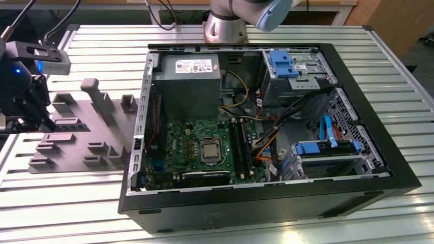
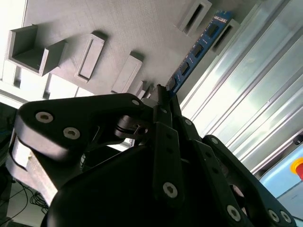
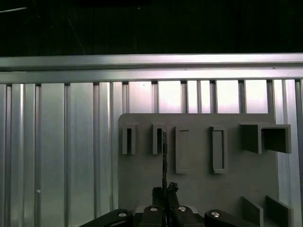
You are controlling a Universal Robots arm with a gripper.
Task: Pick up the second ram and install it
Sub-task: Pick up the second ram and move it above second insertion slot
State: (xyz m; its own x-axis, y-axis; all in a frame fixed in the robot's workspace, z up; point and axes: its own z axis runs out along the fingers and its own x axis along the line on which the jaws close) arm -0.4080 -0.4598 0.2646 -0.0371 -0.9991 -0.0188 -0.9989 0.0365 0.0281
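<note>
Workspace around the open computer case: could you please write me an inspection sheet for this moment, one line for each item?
Surface: slatted aluminium table, carrying a flat grey plastic holder tray and an open black computer case.
Job's things: thin dark memory stick with small black chips, held at one end over the tray; green motherboard inside the case.
Clutter: nothing seen.
Grippers: black two-finger tool, shut on the memory stick, at the exterior view's left.
Cables: orange, yellow and blue wires inside the case; black cables behind the table.
Surroundings: wooden panel beyond the table.
</note>
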